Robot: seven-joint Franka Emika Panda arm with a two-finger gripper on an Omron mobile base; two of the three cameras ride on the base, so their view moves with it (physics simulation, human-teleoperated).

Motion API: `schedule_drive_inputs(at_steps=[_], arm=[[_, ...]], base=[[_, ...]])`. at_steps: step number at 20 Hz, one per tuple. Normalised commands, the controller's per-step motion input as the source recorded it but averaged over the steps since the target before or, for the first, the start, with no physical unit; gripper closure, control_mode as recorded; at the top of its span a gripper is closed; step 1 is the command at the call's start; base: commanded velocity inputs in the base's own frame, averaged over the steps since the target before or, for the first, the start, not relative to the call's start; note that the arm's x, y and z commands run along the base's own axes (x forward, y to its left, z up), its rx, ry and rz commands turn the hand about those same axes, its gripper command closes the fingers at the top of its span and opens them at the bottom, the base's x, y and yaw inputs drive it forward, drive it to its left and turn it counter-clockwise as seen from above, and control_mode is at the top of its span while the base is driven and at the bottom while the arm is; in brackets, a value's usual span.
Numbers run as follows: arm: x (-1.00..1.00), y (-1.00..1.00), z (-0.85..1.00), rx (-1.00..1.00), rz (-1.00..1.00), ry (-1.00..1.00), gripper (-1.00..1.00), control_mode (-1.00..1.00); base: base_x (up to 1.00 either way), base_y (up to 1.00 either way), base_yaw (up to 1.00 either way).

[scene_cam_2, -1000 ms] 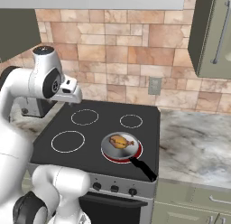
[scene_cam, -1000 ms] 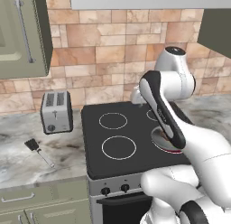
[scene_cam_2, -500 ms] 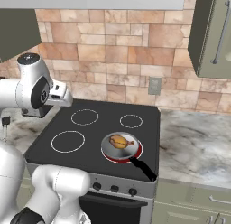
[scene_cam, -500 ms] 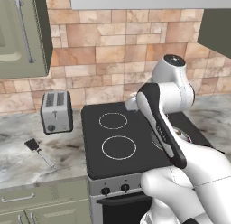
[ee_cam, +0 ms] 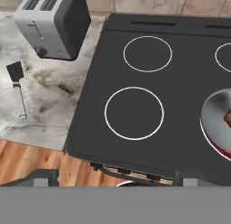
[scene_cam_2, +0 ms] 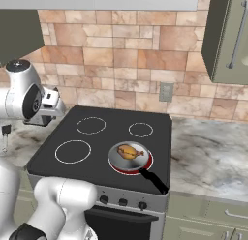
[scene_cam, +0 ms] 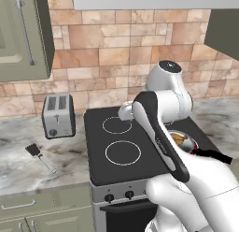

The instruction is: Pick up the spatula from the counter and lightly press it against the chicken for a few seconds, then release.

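Note:
The spatula (ee_cam: 18, 93) has a black blade and a grey handle and lies flat on the marble counter, in front of the toaster; it also shows in the left base view (scene_cam: 40, 155). The browned chicken (scene_cam_2: 130, 151) sits in a red-rimmed pan (scene_cam_2: 127, 165) on the stove's front right burner. My gripper (ee_cam: 119, 180) is open, its tips wide apart with nothing between them. It hovers high over the stove's left side (scene_cam: 125, 112), well apart from the spatula and the chicken.
A silver toaster (scene_cam: 58, 115) stands on the counter left of the black stove (scene_cam: 116, 172). The pan's black handle (scene_cam_2: 154, 181) sticks out toward the stove's front edge. Wall cabinets hang at both upper sides. More marble counter (scene_cam_2: 213, 152) lies right of the stove.
My arm has swung to the left, carrying the hand from over the stove's middle toward its left side. The gripper has stayed open. Spatula, pan and chicken have not moved.

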Motion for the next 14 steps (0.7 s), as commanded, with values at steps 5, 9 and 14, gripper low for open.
schedule_drive_inputs(at_steps=[5,9,14], arm=[[-0.07,0.38,0.0,0.03,0.08,0.08,-1.0,-1.0],[-0.07,0.38,-0.02,0.03,0.09,0.04,-1.0,-1.0],[-0.06,0.37,-0.16,0.02,0.1,0.0,-1.0,-1.0]], base=[[0.0,0.0,0.0],[0.0,0.0,0.0],[0.0,0.0,0.0]])
